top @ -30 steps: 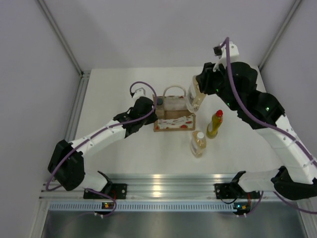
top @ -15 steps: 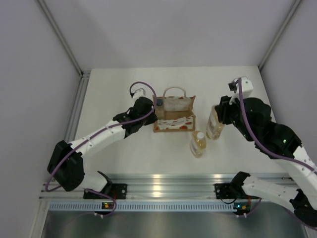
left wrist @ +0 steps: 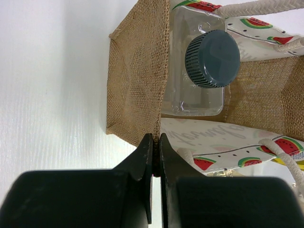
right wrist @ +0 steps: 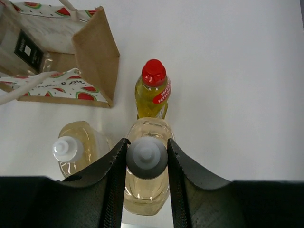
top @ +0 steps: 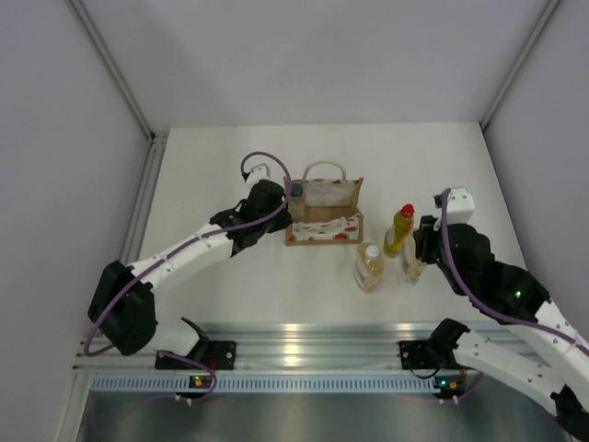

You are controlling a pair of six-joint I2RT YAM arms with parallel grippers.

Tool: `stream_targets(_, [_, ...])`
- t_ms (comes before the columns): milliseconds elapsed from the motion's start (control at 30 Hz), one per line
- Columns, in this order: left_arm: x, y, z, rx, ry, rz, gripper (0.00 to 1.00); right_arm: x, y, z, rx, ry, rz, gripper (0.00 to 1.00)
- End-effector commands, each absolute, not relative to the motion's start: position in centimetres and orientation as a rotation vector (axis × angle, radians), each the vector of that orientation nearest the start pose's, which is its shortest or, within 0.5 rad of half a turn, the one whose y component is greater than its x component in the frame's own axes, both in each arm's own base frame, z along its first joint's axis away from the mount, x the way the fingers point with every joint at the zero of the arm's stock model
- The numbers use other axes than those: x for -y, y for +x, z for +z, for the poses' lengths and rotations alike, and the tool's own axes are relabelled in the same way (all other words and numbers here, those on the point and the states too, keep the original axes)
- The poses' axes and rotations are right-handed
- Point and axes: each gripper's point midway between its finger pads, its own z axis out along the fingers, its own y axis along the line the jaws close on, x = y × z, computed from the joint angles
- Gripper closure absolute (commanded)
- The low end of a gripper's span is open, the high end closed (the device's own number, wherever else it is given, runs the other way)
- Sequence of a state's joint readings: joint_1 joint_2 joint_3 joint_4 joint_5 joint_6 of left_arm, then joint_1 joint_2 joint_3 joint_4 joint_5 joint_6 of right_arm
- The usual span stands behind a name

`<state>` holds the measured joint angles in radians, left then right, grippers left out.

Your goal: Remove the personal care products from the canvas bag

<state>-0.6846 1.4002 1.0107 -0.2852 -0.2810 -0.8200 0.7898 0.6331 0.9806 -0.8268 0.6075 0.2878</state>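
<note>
Right gripper [right wrist: 146,156] clamped on clear bottle [right wrist: 145,192] beside 2 others, still being lowered to table [right wrist: 237,71]; I'll release gently, lift straight. Left gripper [left wrist: 155,142] pinches canvas bag [left wrist: 133,71] rim, 1 dark-capped bottle [left wrist: 211,59] inside.

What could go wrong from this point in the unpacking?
The right tool grips a clear bottle close beside the red-capped bottle and a second clear bottle; opening or withdrawing could knock one over. The left tool pinches only one wall edge of the bag; it may slip when the dark-capped bottle is pulled out.
</note>
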Motion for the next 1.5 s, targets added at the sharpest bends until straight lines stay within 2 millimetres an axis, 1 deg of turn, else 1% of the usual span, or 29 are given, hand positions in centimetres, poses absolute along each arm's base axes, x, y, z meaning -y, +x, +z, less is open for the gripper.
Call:
stream_targets(0, [24.8,32.7,18.7,-2.164,-0.308,-0.597,1.00,-7.0,21.2,29.9,-1.803,0.100,0.165,1.00])
stream_targets(133, [24.8,32.7,18.8,-2.161,-0.306,-0.598,1.00,-6.2,21.3,28.4,-1.806,0.160,0.132,1.00])
stream_targets(200, [24.8,32.7,18.8,-2.161,-0.306,-0.598,1.00,-5.4,21.4,27.3,-1.803,0.229,0.101,1.00])
stream_targets(233, [24.8,32.7,18.8,-2.161,-0.306,-0.598,1.00,-5.3,21.4,26.3,-1.813,0.241,0.082,1.00])
stream_targets(267, [24.9,32.7,18.8,-2.162,-0.306,-0.600,1.00,-4.9,21.5,26.1,-1.807,0.265,0.068,1.00])
stream_targets(367, [24.8,32.7,18.7,-2.163,-0.306,-0.597,1.00,-4.8,21.8,24.9,-1.827,0.264,0.010,1.00])
stream_targets(500, [24.9,32.7,18.7,-2.163,-0.305,-0.598,1.00,-4.6,22.1,24.0,-1.838,0.272,-0.038,1.00])
stream_targets(633, [24.9,32.6,18.9,-2.161,-0.308,-0.608,1.00,-4.2,22.2,22.2,-1.851,0.287,-0.086,1.00])
stream_targets(733, [24.9,32.6,18.8,-2.162,-0.306,-0.606,1.00,-4.5,22.2,21.1,-1.865,0.300,-0.072,1.00])
stream_targets(933, [24.9,32.6,18.9,-2.162,-0.304,-0.603,1.00,-4.7,22.1,19.8,-1.877,0.329,-0.055,1.00])
stream_targets(967, [24.9,32.7,18.8,-2.162,-0.304,-0.603,1.00,-4.7,22.1,19.7,-1.880,0.332,-0.048,0.99])
stream_targets(1000, [24.9,32.6,18.8,-2.164,-0.302,-0.603,1.00,-4.7,22.1,19.7,-1.880,0.337,-0.047,0.95])
stream_targets(1033, [24.9,32.6,18.8,-2.164,-0.302,-0.603,1.00,-4.7,22.1,19.7,-1.877,0.342,-0.048,0.83])
stream_targets(1100, [25.0,32.6,18.7,-2.166,-0.301,-0.603,1.00,-4.7,22.1,19.8,-1.875,0.341,-0.047,0.71])
stream_targets(1133, [25.0,32.7,18.8,-2.165,-0.301,-0.604,1.00,-4.7,22.1,20.0,-1.871,0.344,-0.044,0.58])
stream_targets(1167, [25.0,32.7,18.7,-2.166,-0.301,-0.603,1.00,-4.6,22.1,20.2,-1.868,0.340,-0.048,0.53])
stream_targets(1200, [25.1,32.7,18.8,-2.165,-0.299,-0.605,1.00,-4.6,22.2,20.4,-1.866,0.340,-0.047,0.51])
stream_targets(1233, [25.0,32.7,18.7,-2.168,-0.299,-0.603,1.00,-4.7,22.2,20.7,-1.862,0.340,-0.042,0.47])
stream_targets(1300, [25.0,32.7,18.7,-2.165,-0.297,-0.599,1.00,-4.7,22.2,21.0,-1.861,0.332,-0.043,0.42])
stream_targets(1333, [25.0,32.7,18.8,-2.165,-0.297,-0.599,1.00,-4.8,22.3,21.2,-1.861,0.328,-0.040,0.35])
stream_targets(1467, [24.9,32.8,18.9,-2.161,-0.296,-0.596,1.00,-5.0,22.3,21.8,-1.860,0.313,-0.029,0.34])
